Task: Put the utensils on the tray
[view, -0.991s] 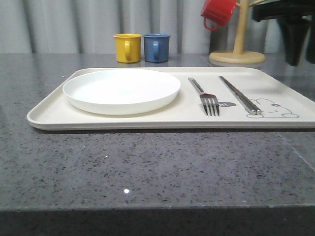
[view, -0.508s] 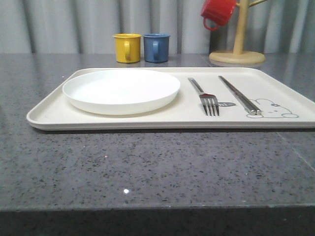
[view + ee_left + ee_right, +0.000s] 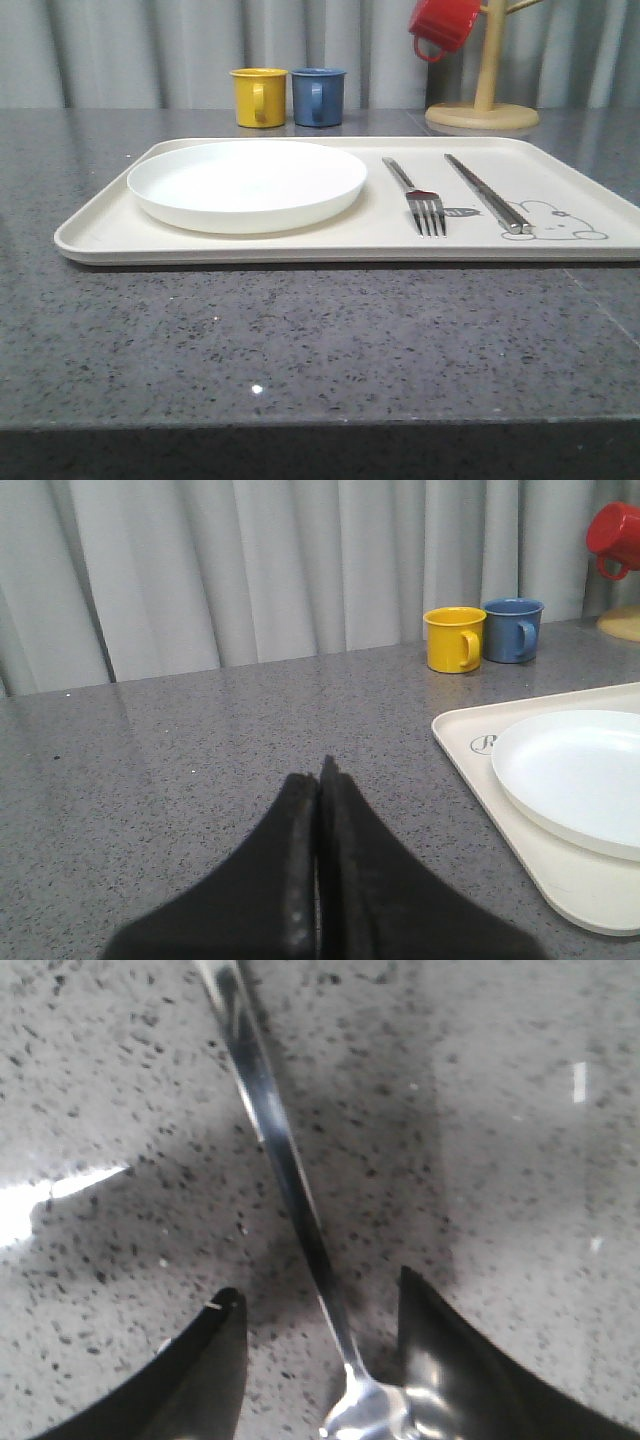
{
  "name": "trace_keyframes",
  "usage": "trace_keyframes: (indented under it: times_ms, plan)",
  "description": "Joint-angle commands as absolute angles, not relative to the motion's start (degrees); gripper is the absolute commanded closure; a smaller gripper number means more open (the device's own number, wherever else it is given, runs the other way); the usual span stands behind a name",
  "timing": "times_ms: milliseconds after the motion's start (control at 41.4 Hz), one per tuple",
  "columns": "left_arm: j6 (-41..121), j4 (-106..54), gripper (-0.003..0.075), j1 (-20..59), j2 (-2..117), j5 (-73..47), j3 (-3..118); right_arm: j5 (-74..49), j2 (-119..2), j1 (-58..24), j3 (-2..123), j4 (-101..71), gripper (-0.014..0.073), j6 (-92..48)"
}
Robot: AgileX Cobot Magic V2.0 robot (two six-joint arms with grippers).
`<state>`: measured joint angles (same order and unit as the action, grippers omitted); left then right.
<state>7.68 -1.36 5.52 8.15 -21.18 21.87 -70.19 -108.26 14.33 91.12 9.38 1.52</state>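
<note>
Three pieces already lie on the tray (image 3: 100, 232): white plate (image 3: 247, 183), fork (image 3: 418, 198), chopsticks (image 3: 488, 194). My right claw (image 3: 318, 1305) straddles the spoon (image 3: 280, 1160) on the speckled countertop, fingers spread to pinch its handle. My left claw (image 3: 320, 780) sits pressed together, idle.

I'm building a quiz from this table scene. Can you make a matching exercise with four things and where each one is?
Things:
1. plate
2. chopsticks
3. spoon
4. red mug

Places:
A. hanging on the wooden stand
B. on the counter, between the open right end effector's fingers
C. left part of the tray
D. on the tray beside the rabbit drawing

Pairs: 1-C, 2-D, 3-B, 4-A
</note>
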Motion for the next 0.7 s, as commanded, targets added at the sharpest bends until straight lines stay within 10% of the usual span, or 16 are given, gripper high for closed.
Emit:
trace_keyframes:
  times_ms: [0,677]
  plan:
    - [7.08,-1.78,0.0739,5.53,8.76,-16.56,23.46,-69.56,-105.75,14.75,92.91,10.75,0.024,0.85]
    - [7.08,-1.78,0.0739,5.53,8.76,-16.56,23.46,-70.58,-106.16,14.75,92.91,10.9,0.0622,0.85]
